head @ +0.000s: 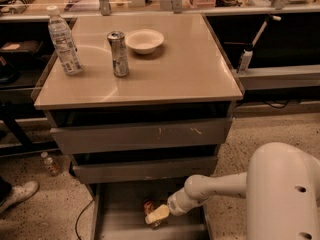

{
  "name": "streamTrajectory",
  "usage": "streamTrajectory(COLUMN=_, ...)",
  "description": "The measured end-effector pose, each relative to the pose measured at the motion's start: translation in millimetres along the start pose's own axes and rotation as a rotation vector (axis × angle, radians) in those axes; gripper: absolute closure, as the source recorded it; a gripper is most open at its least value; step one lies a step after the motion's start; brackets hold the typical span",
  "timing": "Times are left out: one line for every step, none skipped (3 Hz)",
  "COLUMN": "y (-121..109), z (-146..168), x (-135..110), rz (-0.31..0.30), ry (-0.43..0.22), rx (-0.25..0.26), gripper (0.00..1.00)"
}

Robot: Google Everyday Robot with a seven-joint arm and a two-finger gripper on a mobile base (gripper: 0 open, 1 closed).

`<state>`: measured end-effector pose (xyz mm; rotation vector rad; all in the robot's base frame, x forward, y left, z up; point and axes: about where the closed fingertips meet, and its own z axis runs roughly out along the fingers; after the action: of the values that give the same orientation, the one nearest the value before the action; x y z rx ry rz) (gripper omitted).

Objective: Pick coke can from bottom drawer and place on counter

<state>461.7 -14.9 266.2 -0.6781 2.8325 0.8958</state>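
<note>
The coke can (148, 206) is seen down in the bottom drawer (120, 220), which is pulled open, and only a dark red sliver of it shows near the middle of the grey floor. Its right side is covered by the gripper (157, 214), whose pale yellowish tip is seen close to the can. Whether the can is clamped or not cannot be told from here. The gripper is reached in from the right on a white arm (215, 188), and the arm is carried low across the drawer's right edge from the large white body at the lower right corner.

Above, the middle drawer (145, 170) and the top drawer (140, 135) are each seen drawn out a little, with dark gaps over them. The counter (190, 69) is laid out glossy and tan on top. On it a tall silver can (118, 54) is stood upright left of centre, a white bowl (144, 40) is placed just behind and to the right of it, and a clear water bottle (64, 46) is stood near the left edge, well apart from the bowl.

On the speckled floor (265, 131) left of the cabinet a small bottle (51, 164) is found lying, a white shoe (17, 196) is spotted at the left edge, and a dark cable (80, 219) is trailed beside the open drawer
</note>
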Motion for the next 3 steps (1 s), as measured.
streamTrajectory(y=-5, z=15, x=-11, rz=0.006, ry=-0.046, rx=-0.02, gripper=0.0)
streamTrajectory(y=-23, z=43, x=-28, rz=0.04, ry=-0.096, rx=-0.026, gripper=0.0)
streamTrajectory(y=-22, z=57, x=-28, rz=0.043, ry=-0.098, rx=-0.028, gripper=0.0)
